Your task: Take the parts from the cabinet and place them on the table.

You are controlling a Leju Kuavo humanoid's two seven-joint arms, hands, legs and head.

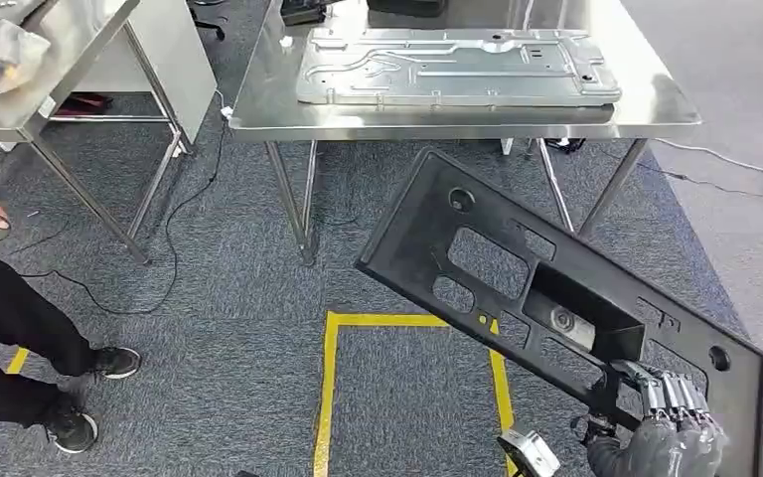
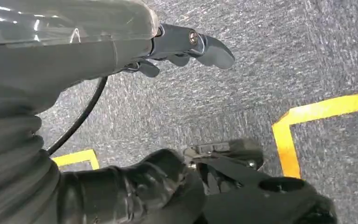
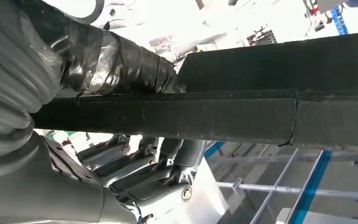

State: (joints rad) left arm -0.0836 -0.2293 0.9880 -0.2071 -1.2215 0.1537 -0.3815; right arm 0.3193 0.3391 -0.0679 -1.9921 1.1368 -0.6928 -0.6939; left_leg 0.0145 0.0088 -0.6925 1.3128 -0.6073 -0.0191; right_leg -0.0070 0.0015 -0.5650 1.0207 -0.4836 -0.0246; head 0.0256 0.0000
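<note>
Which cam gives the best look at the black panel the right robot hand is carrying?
Head view: the black panel shows nearly whole, tilted, with its cutouts, gripped at its lower end by the right robot hand. The right wrist view gives just its dark edge up close. The left wrist view looks at the floor.

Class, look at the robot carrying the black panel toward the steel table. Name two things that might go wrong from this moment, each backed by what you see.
1. The right hand grips the long black panel at one end only, so it may tip or slip.
2. A silver metal plate already covers much of the table, so the panel could land on it or overhang the edge.
</note>
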